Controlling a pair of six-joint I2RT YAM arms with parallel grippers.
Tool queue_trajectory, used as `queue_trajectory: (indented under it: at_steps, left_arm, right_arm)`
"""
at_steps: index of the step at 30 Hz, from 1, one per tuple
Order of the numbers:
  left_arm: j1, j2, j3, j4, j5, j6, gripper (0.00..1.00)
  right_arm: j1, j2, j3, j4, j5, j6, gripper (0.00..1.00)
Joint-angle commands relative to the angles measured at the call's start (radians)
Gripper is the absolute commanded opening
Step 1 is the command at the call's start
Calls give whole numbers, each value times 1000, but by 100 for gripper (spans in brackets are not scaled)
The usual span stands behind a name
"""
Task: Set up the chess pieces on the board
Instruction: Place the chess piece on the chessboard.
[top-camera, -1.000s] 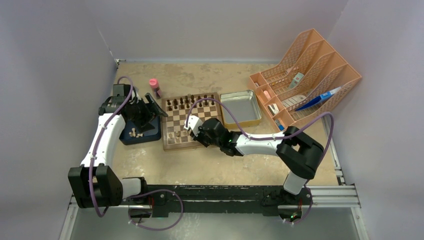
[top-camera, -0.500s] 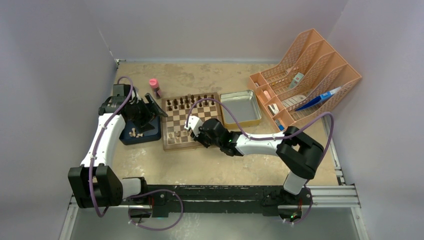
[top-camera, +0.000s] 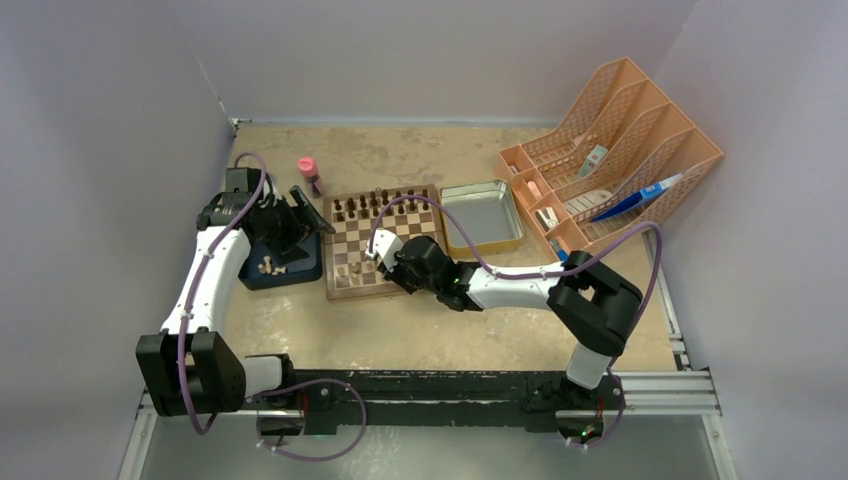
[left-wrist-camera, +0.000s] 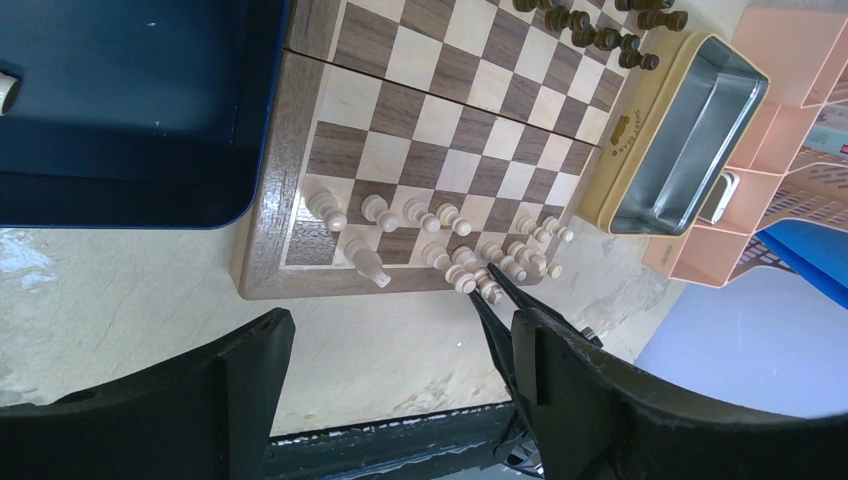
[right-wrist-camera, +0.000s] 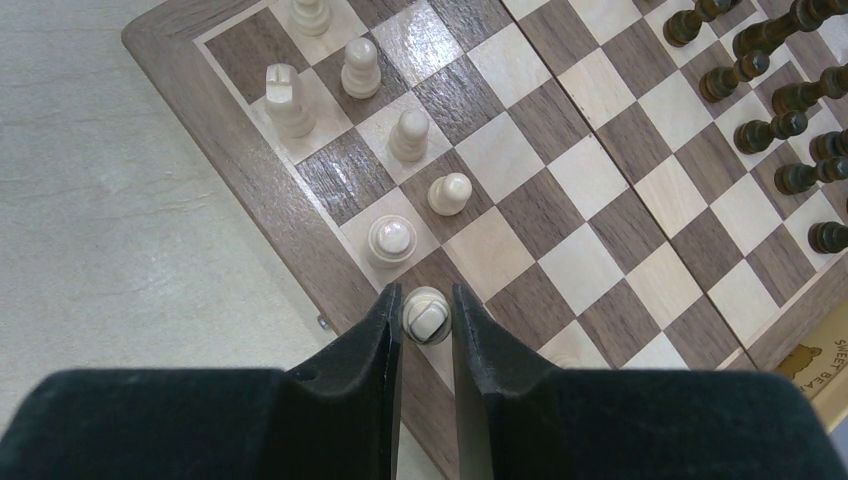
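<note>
Nearest you, your right gripper (right-wrist-camera: 427, 297) had its fingers pinched on a pale piece (right-wrist-camera: 427, 316), upright in the nearest row of the board (right-wrist-camera: 590, 270), close to the near border. To its left, more pale pieces (top-camera: 349, 270) stood in the two near rows.

Left of the board, your left gripper (left-wrist-camera: 400, 325) hung over the blue tray (top-camera: 303, 270), fingers spread wide and holding nothing. That tray lay just beside the board and held a few loose pale pieces (top-camera: 266, 266).

Farther back, the dark pieces (top-camera: 375, 205) lined the board's two far rows. The open metal tin (top-camera: 482, 215) sat just right of the board. Beyond it, the orange rack (top-camera: 620, 130) carried a large blue tube or packet and small items too tiny to name. A pink bottle (top-camera: 309, 172) stood behind the board's far left corner.
</note>
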Motion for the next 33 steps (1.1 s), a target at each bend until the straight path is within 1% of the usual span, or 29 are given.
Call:
queue_trajectory:
  at_steps: [1, 10, 13, 18, 28, 33]
  left_arm:
    - [-6, -10, 40, 7, -10, 16, 79]
    - [-7, -4, 42, 11, -8, 16, 79]
    - [-7, -2, 42, 11, -6, 16, 79]
    - [-9, -2, 39, 12, -4, 14, 79]
    - [-9, -1, 36, 13, -3, 16, 79]
    - [-11, 1, 50, -20, -77, -26, 78]
  right_arm:
    - [5, 7, 26, 10, 23, 8, 23]
    - [5, 13, 31, 18, 28, 13, 22]
    - [5, 13, 32, 16, 30, 10, 24]
    - [4, 9, 38, 15, 35, 7, 33]
    - [5, 0, 68, 5, 49, -1, 44]
    - [3, -14, 105, -24, 83, -10, 51]
